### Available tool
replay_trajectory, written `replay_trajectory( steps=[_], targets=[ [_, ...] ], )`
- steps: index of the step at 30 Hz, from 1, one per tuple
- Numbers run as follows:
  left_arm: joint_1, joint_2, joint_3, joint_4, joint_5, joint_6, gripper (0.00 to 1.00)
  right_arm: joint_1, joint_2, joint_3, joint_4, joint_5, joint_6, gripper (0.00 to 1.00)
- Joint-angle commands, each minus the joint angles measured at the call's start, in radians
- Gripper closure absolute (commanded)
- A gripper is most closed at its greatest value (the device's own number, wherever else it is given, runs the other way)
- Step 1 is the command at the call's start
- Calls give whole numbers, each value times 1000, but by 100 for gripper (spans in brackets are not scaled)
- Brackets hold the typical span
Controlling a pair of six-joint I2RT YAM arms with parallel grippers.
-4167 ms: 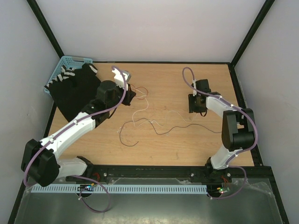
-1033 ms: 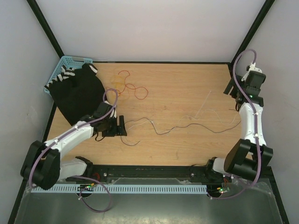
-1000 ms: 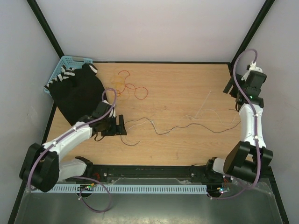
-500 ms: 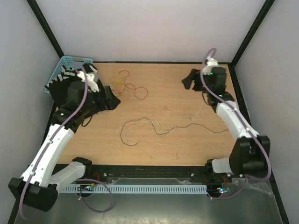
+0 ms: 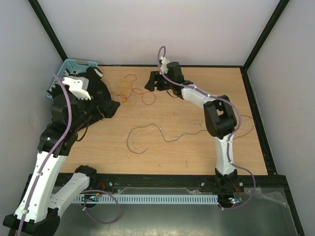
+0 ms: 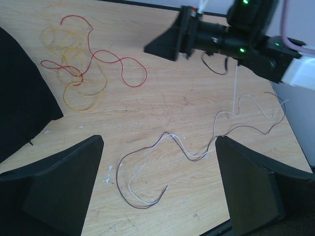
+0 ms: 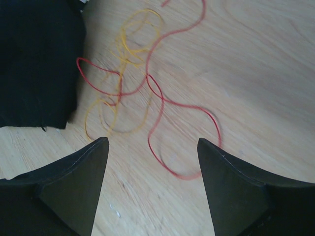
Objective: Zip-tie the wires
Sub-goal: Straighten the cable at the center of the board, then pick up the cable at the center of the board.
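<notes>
Thin limp wires lie loose on the pale wooden desk (image 5: 197,157) in two groups. A curly red strand (image 5: 142,93) and a yellow strand (image 5: 121,91) are tangled together at the far left, just beside a black cloth (image 5: 78,101). Long dark brown and whitish strands (image 5: 167,139) are laid in waves across the middle of the desk, apart from the red tangle.

The right gripper (image 7: 152,182) is held above the red and yellow tangle, jaws wide apart, nothing between them. The left gripper (image 6: 157,191) is held high over the left side, likewise spread wide and empty.

Handling, as judged: the strands are taken to be very light and soft, with no stiffness. They lie flat, so a pinch must be made right down at the desk surface. Slipping through the pads is to be expected. A crossing where several strands overlap is preferred as a hold, so that more than one is gathered at once. A pull on one end is likely to drag the whole loop along. No zip tie is made out in any view.
</notes>
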Motion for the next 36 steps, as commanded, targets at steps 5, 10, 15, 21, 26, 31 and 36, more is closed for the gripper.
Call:
replay_trajectory(
  steps=[5, 10, 15, 21, 26, 31, 36],
  targets=[
    [6, -29, -16, -4, 22, -10, 1, 48, 264, 356, -103, -3, 22, 21],
    [6, -38, -28, -4, 31, -15, 1, 72, 370, 455, -155, -14, 8, 28],
    [8, -41, -42, -5, 32, -19, 1, 96, 403, 464, -168, -13, -7, 39],
    [7, -46, -51, -5, 40, -19, 1, 100, 403, 456, -177, -34, -13, 80],
    [8, -35, -35, -5, 47, 4, 1, 98, 292, 453, -242, 26, -90, 100],
    [21, 31, 10, -15, 72, 79, 1, 65, 100, 434, -309, 94, -171, 100],
    [38, 97, 71, -12, 85, 109, 1, -4, -68, 455, -333, 35, -190, 100]
  ],
)
